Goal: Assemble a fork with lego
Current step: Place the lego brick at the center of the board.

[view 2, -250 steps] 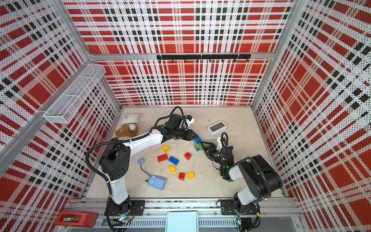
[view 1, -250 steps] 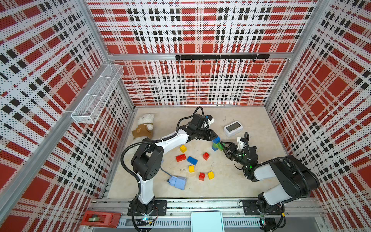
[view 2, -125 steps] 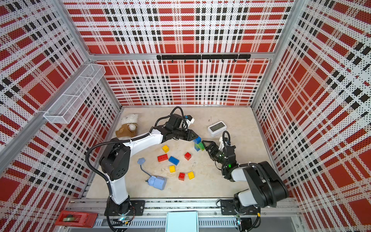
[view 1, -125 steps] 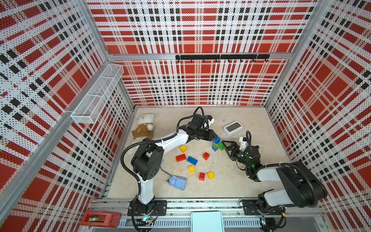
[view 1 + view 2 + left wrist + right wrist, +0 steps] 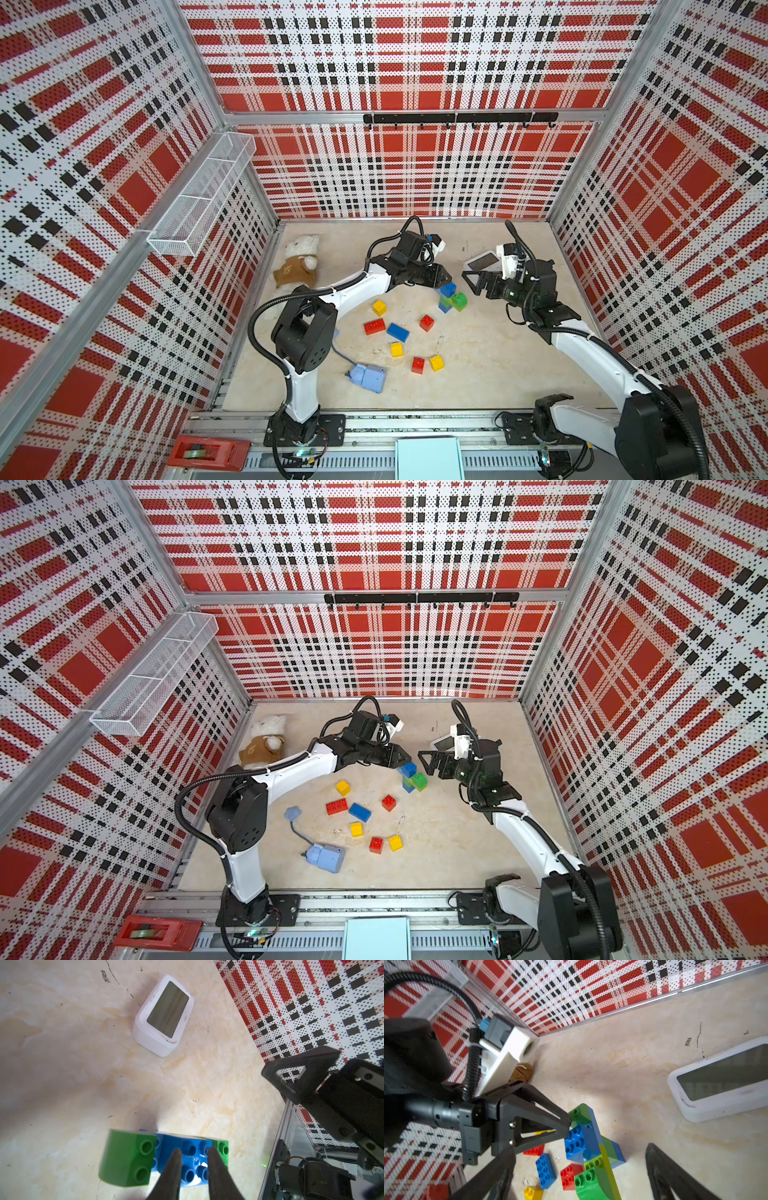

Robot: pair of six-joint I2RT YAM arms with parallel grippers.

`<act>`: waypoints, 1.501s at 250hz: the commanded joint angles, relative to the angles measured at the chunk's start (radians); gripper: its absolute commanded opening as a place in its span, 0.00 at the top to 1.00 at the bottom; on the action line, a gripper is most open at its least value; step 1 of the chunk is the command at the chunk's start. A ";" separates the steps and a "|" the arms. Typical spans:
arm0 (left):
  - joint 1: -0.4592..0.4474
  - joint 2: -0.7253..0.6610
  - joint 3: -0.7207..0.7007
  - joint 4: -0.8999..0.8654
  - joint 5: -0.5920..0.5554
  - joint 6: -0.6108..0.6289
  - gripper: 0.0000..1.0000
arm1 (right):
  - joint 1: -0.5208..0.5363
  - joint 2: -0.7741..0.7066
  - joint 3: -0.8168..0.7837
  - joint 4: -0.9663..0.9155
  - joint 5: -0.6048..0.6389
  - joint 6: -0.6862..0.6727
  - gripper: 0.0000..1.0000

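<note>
**Operator:** Top views: report the end effectors.

**Technician:** In both top views the left gripper (image 5: 445,279) has its jaws drawn narrow, with the tips on the blue brick (image 5: 448,289) of the brick assembly (image 5: 452,297). A firm pinch cannot be confirmed from here. The right gripper (image 5: 471,284) is spread wide and holds nothing. It stands just beside the assembly at its 3 o'clock, not touching.

**Operator:** Location of the lego?

**Technician:** The assembly is blue, green and lime, and is located at 2 o'clock from the centre of the table (image 5: 498,365). Seven loose bricks (image 5: 398,332) in red, yellow and blue are scattered from the centre toward 6 o'clock. A white display unit (image 5: 482,262) lies at 1 o'clock of the assembly.

**Operator:** Left wrist view?

**Technician:** The two fingertips (image 5: 173,1165) sit close together over the blue brick's studs. A green brick (image 5: 124,1157) is attached beside them.

**Operator:** Right wrist view?

**Technician:** The right gripper's fingers (image 5: 498,1169) are well apart. The left gripper's tips touch the blue brick, and the display unit lies near.
</note>
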 commanded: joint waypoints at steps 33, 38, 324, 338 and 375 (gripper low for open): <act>-0.004 -0.015 0.027 -0.007 0.005 0.002 0.73 | 0.093 0.061 0.128 -0.264 0.056 -0.319 0.10; -0.004 -0.018 0.026 -0.006 0.003 0.001 0.73 | 0.102 0.069 0.138 -0.272 0.067 -0.332 0.11; 0.100 -0.282 -0.425 0.222 -0.166 -0.139 0.66 | 0.235 0.378 0.411 -0.448 0.238 -0.529 0.53; 0.096 -0.280 -0.424 0.221 -0.164 -0.137 0.66 | 0.238 0.378 0.408 -0.452 0.241 -0.531 0.55; 0.095 -0.277 -0.420 0.221 -0.161 -0.137 0.66 | 0.247 0.373 0.396 -0.468 0.268 -0.540 0.61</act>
